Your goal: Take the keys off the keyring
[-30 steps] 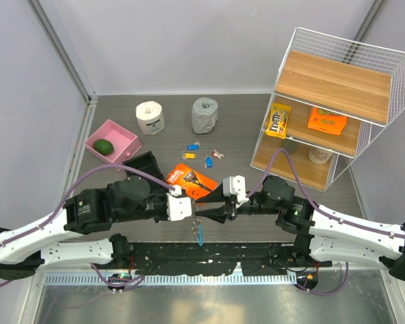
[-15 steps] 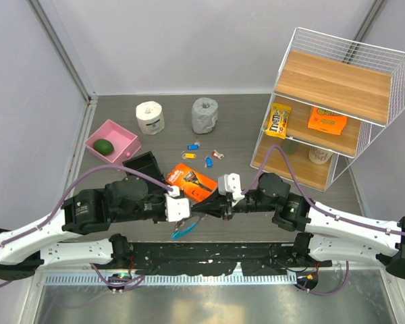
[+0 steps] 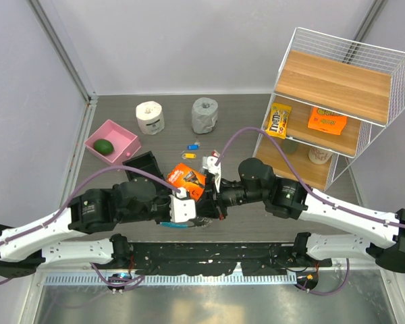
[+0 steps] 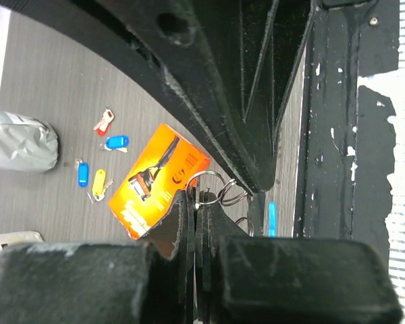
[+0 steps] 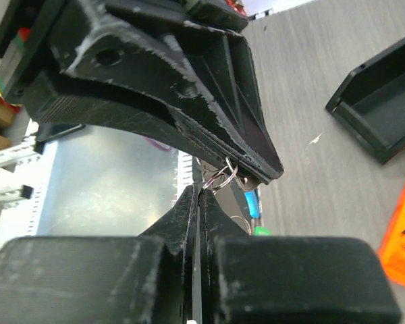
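Two grippers meet tip to tip over the near side of the table point(image 3: 243, 128). The left gripper point(image 4: 195, 202) and the right gripper point(image 5: 197, 196) are both squeezed shut on the keyring point(image 4: 208, 187), thin silver loops held up between them. A blue tag point(image 4: 271, 219) hangs below. The wire looks light, springy and slippery, so I would pinch flat across one loop, near its split end.
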Robot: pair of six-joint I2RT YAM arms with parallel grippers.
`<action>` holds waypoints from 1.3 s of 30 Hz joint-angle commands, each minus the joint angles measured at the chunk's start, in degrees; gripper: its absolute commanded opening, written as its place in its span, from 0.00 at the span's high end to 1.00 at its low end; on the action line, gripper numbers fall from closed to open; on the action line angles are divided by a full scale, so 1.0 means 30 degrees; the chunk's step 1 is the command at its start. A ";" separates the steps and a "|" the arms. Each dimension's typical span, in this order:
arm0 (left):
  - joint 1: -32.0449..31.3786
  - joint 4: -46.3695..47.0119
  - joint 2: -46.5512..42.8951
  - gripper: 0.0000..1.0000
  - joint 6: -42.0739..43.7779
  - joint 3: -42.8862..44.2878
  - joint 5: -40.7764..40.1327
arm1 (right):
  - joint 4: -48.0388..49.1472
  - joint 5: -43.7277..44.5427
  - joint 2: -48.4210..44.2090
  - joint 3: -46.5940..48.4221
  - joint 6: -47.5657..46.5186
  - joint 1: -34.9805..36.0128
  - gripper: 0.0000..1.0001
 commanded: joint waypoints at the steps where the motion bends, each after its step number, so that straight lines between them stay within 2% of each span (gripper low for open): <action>1: -0.0126 0.1512 -0.0125 1.00 -0.0002 0.0072 -0.0367 | 0.0205 -0.1290 0.0228 0.0281 0.3812 0.0068 0.95; 6: -0.0126 0.1513 -0.0126 1.00 0.0027 0.0072 -0.0134 | 0.1316 -0.2283 0.0989 0.0310 0.6738 -0.0428 0.95; 8: -0.0155 0.1542 -0.0096 1.00 0.0027 0.0101 -0.0074 | 0.1960 -0.2490 0.1253 0.0193 0.7648 -0.0751 0.84; 9: -0.0155 0.1513 -0.0096 1.00 0.0027 0.0101 -0.0074 | 0.2225 -0.2607 0.1225 0.0105 0.7914 -0.0898 0.68; 11: -0.0155 0.1513 -0.0096 1.00 -0.0002 0.0072 -0.0133 | 0.3047 -0.2843 0.0818 -0.0246 0.7308 -0.1045 0.52; 16: -0.0155 0.1716 -0.0564 1.00 -0.0032 -0.0103 0.0042 | 0.3751 -0.1910 -0.1581 -0.1534 0.3908 -0.1046 0.43; 22: -0.0213 0.1893 -0.0887 1.00 0.0056 -0.0221 0.0277 | 0.5975 -0.0123 -0.4394 -0.4433 -0.0632 -0.1016 0.42; 27: -0.0184 0.1922 -0.0858 1.00 0.0056 -0.0309 0.0394 | 0.9720 0.1726 -0.6244 -0.7858 -0.3213 -0.1016 0.51; 32: -0.0213 0.1894 -0.0800 1.00 0.0114 -0.0280 0.0395 | 1.1277 0.0791 -0.6100 -0.8274 -0.5234 -0.0900 0.54; 39: -0.0184 0.1981 -0.0888 1.00 0.0115 -0.0397 0.0424 | 1.3243 0.0351 -0.4872 -0.8128 -0.6028 -0.0431 0.61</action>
